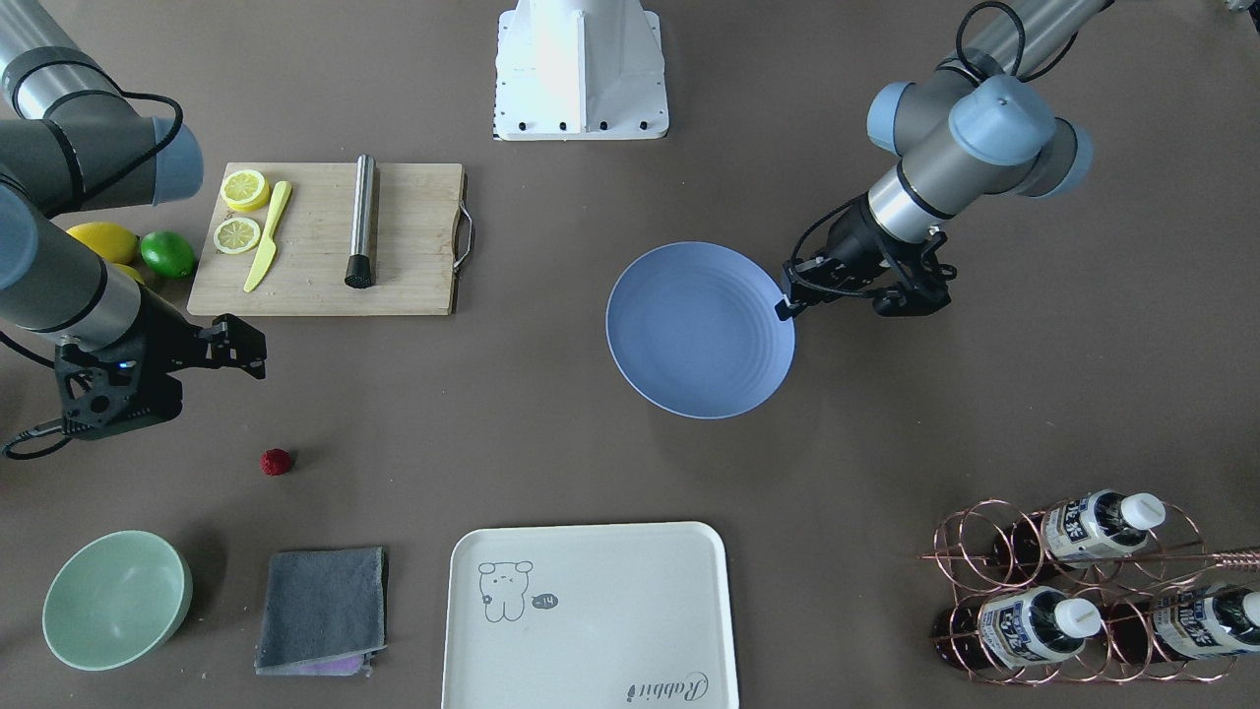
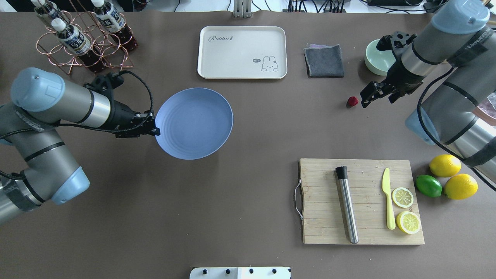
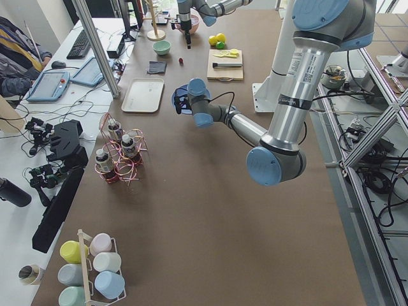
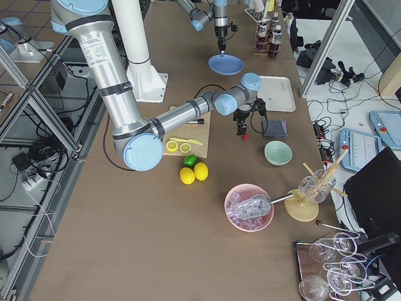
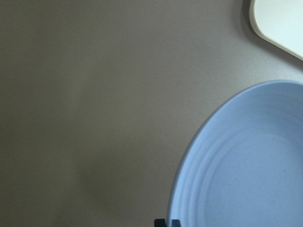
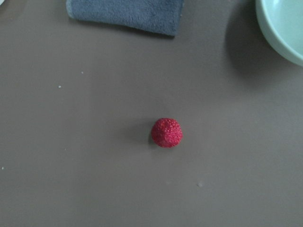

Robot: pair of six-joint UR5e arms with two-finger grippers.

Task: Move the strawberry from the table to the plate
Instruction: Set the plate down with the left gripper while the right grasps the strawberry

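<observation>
The strawberry, small, dark red and bumpy, lies on the brown table. It sits in the middle of the right wrist view. My right gripper hovers just beside and above it, open and holding nothing. Its fingers are out of the wrist view. The light-blue plate is near the table's middle. My left gripper is shut on the plate's rim on the robot's left side.
A mint-green bowl and a grey cloth lie just beyond the strawberry, and a cream tray sits beside them. The cutting board holds lemon slices, a knife and a metal rod. A copper bottle rack stands far left.
</observation>
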